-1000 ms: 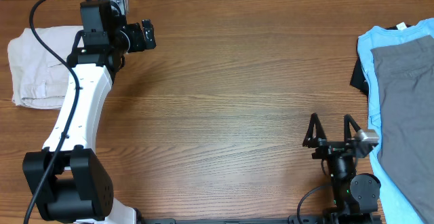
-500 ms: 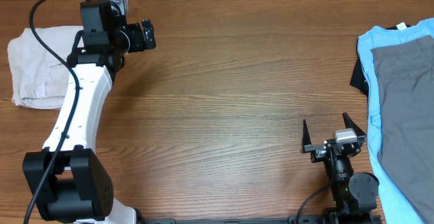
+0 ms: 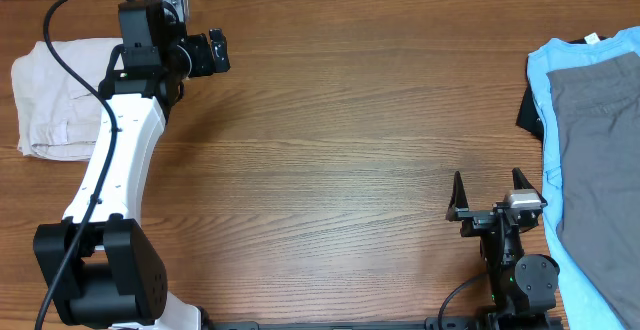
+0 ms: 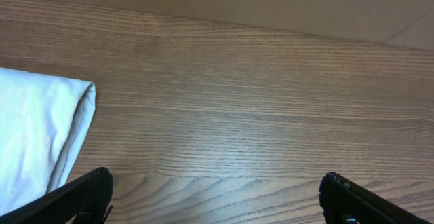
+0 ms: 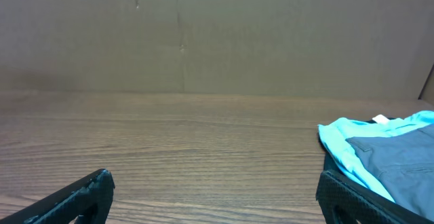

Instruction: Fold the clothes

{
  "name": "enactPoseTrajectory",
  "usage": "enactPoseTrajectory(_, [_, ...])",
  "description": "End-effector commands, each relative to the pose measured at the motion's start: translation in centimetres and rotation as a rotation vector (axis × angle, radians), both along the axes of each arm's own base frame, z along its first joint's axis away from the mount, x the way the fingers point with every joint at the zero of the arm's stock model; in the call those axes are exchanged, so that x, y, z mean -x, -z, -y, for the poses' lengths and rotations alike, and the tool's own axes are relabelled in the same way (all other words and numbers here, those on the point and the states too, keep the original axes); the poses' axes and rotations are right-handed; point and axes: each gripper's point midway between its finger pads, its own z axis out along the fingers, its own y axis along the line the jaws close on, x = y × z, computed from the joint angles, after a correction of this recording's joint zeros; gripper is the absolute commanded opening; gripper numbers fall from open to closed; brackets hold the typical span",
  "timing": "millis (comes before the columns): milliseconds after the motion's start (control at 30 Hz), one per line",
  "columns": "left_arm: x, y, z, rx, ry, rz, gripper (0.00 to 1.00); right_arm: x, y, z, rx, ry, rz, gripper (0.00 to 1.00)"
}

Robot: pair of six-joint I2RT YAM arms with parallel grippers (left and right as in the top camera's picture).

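Left arm: the white-shelled left arm with black joints point(image 3: 110, 160) is stretched from its black base at the near left toward the far left.
Left wrist: bent, so that the black two-finger left gripper point(image 3: 215, 52) is pointed toward the table's middle.
Left jaws: held wide apart, nothing gripped.
Right arm: the compact black right arm point(image 3: 520, 270) is folded low over its base at the near right.
Right jaws: the black two-finger right gripper point(image 3: 487, 180) is pointed away from the base, spread wide, nothing gripped.

Light falls evenly and fairly brightly on the wooden table point(image 3: 340, 120), seemingly from above; the left arm point(image 3: 115, 150) casts only a soft, faint shadow beside it; the overhead view is sharp; both wrist views are softer and duller; the white cloth washes out in the left one; the back wall point(image 5: 271, 34) looks dim.
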Motion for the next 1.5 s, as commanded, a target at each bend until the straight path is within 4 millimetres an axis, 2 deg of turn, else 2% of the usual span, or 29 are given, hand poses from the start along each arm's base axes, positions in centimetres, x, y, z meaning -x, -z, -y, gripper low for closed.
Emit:
enactPoseTrajectory(0, [-0.1, 0.3, 0.0, 0.010, -0.005, -0.006, 1.00, 0.0, 0.1, 0.1, -0.024, 0.009, 0.005, 1.00])
enactPoseTrajectory(1033, [0.0, 0.3, 0.0, 0.010, -0.006, -0.008, 1.00, 0.0, 0.1, 0.1, -0.024, 0.009, 0.005, 1.00])
enactPoseTrajectory(1167, [0.1, -0.4, 0.0, 0.010, -0.006, 0.006, 1.00, 0.0, 0.1, 0.1, -0.024, 0.008, 0.005, 1.00])
enactPoseTrajectory(1267, [0.4, -1.7, 0.0, 0.009, -0.006, 0.034, 1.00, 0.0, 0.1, 0.1, -0.024, 0.009, 0.005, 1.00])
enactPoseTrajectory(1467, [1.3, -5.4, 0.1, 0.006, -0.005, 0.113, 1.00, 0.0, 0.1, 0.1, -0.024, 0.008, 0.005, 1.00])
